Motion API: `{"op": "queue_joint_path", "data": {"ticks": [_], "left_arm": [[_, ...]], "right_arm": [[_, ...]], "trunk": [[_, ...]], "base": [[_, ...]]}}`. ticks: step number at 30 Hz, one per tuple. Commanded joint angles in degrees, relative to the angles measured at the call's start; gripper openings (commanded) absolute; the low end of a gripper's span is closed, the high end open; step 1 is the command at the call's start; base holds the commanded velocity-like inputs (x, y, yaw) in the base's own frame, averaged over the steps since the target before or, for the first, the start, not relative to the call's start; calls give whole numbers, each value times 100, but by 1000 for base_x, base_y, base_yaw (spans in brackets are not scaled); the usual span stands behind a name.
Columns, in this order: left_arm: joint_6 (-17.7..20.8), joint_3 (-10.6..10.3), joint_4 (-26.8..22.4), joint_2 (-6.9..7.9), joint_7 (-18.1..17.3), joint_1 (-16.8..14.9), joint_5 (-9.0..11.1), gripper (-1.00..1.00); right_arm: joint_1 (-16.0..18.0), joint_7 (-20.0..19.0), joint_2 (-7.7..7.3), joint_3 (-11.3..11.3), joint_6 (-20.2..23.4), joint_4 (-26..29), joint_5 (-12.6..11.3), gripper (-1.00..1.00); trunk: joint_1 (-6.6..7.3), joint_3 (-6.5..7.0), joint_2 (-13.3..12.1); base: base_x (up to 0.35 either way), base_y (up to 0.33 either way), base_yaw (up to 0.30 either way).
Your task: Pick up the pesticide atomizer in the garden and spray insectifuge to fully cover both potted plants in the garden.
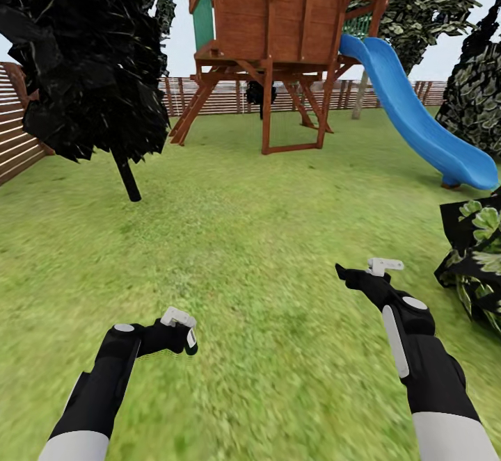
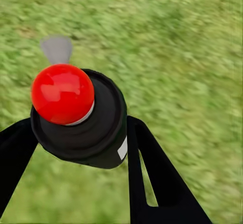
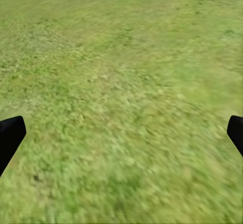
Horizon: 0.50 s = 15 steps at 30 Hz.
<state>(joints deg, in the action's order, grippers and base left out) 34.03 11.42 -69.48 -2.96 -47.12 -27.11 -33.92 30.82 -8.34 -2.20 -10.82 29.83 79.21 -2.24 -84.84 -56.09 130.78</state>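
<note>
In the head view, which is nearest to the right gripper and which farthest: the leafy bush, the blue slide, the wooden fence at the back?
From the right gripper:
1. The leafy bush, just to its right at the picture's edge.
2. The blue slide, farther ahead and to the right.
3. The wooden fence, far across the lawn, behind the play tower.
</note>
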Motion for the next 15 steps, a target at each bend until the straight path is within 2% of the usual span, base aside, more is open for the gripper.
{"op": "queue_joint_path", "data": {"ticks": [1, 15], "left_arm": [[25, 18, -6, -9, -51, -5, -36, -100], [25, 18, -5, -9, -51, -5, -36, -100]], "right_arm": [[3, -19, 0, -8, 32, 6, -22, 100], [3, -19, 0, -15, 32, 6, -22, 100]], "trunk": [[-3, -6, 2], [-3, -6, 2]], "base": [[347, 0, 0], [347, 0, 0]]}}
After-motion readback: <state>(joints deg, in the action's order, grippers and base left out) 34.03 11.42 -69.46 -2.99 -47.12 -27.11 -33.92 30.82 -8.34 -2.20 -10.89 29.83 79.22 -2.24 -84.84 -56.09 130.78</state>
